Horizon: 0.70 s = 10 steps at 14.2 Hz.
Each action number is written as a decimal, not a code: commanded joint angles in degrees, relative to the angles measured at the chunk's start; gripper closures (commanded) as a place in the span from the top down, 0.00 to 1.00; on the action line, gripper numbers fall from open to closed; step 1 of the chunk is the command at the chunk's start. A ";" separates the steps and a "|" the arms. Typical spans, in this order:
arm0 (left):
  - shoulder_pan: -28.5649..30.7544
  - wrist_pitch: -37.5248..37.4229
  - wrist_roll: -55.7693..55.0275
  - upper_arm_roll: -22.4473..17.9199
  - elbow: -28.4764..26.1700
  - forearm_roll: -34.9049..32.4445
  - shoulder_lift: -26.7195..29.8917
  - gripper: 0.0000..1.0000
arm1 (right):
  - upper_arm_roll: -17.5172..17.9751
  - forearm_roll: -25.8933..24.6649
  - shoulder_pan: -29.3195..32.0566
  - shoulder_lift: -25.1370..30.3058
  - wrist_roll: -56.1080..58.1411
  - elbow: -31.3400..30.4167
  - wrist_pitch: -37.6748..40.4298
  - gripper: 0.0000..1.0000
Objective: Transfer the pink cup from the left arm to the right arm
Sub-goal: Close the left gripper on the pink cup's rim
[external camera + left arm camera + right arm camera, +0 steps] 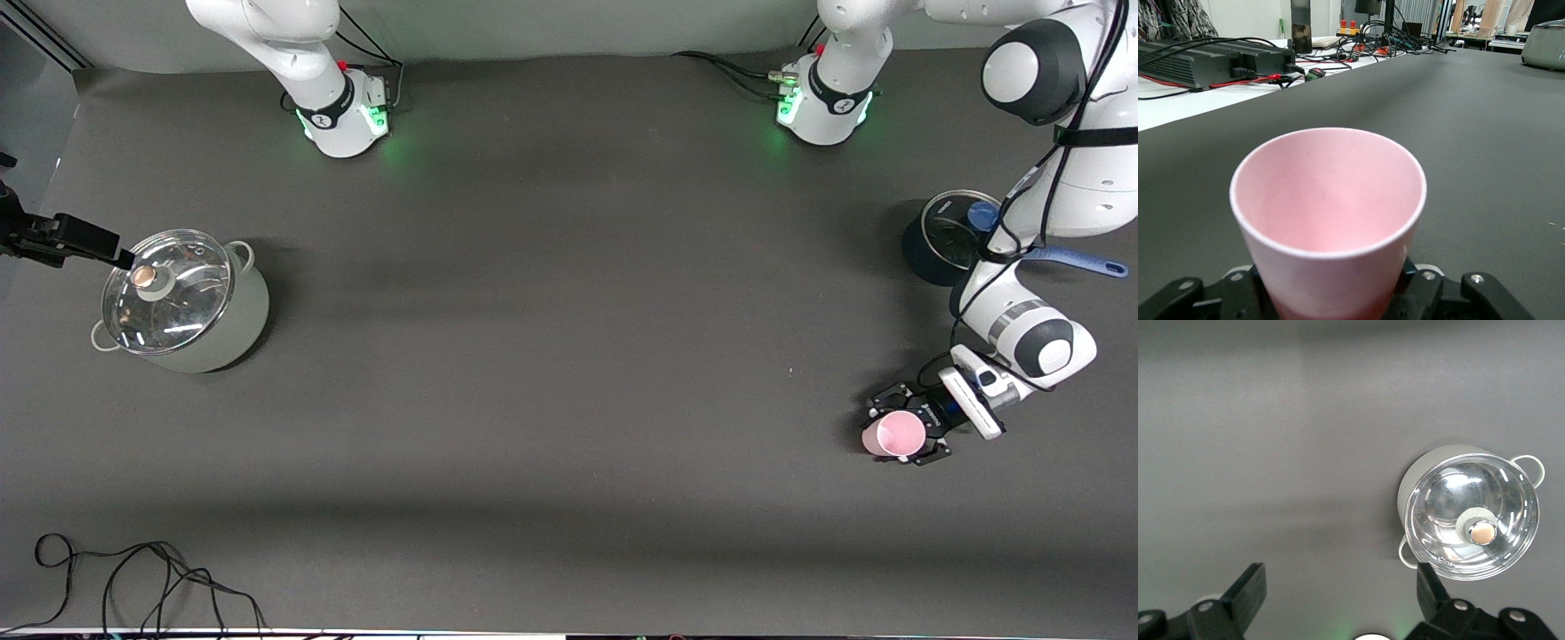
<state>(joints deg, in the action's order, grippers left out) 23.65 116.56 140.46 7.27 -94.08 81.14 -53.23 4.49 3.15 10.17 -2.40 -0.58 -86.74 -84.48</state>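
A: From the front, what is the ground like?

B: A dark grey table [569, 373], matte and bare across its middle. A grey wall runs along the edge where the bases stand, and a loose black cable [133, 578] lies by the edge nearest the camera, toward the right arm's end.

A: And the left gripper [900, 434]?

B: Low at the left arm's end of the table, its black linkage fingers clamped on the pink cup [893, 435], which stands upright, mouth up. Farther from the camera than the cup sits a dark saucepan [944, 238] with a blue handle, partly under the left arm. Toward the middle of the table from the gripper the surface is open.

A: The left wrist view?

B: The pink cup [1328, 220] fills it, held at its base between the black fingers [1485, 297]. Ahead of the cup the dark table [1471, 133] runs clear to its edge, where a white bench [1198, 100] carries black boxes and tangled wires.

A: The right wrist view?

B: The right gripper [1341, 593] hangs high over the table, fingers [1248, 587] spread wide with nothing between them; the arm waits. Below and to one side stands a pale lidded pot [1468, 513] with a glass lid. In the front view that same pot [182, 298] stands at the right arm's end of the table, well apart from the cup.
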 commanded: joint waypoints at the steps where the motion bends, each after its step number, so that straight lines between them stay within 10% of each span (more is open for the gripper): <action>1: -0.27 0.51 1.57 -0.15 -0.31 1.30 0.32 0.48 | 0.17 -0.17 0.11 -0.50 1.19 0.87 0.63 1.00; 6: -1.24 2.79 -3.41 1.33 -0.83 1.39 3.83 0.44 | 0.17 -0.25 -0.07 -0.50 1.10 0.87 0.63 1.00; 10: -1.24 17.17 -12.12 11.24 -5.66 1.56 10.59 0.40 | 0.17 -0.51 -0.07 -0.94 0.93 0.78 0.63 1.00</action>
<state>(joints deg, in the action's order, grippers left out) 23.23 126.53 132.08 14.51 -94.80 81.50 -48.20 4.56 3.15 10.14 -2.61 -0.54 -86.83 -84.43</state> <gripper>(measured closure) 0.352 0.000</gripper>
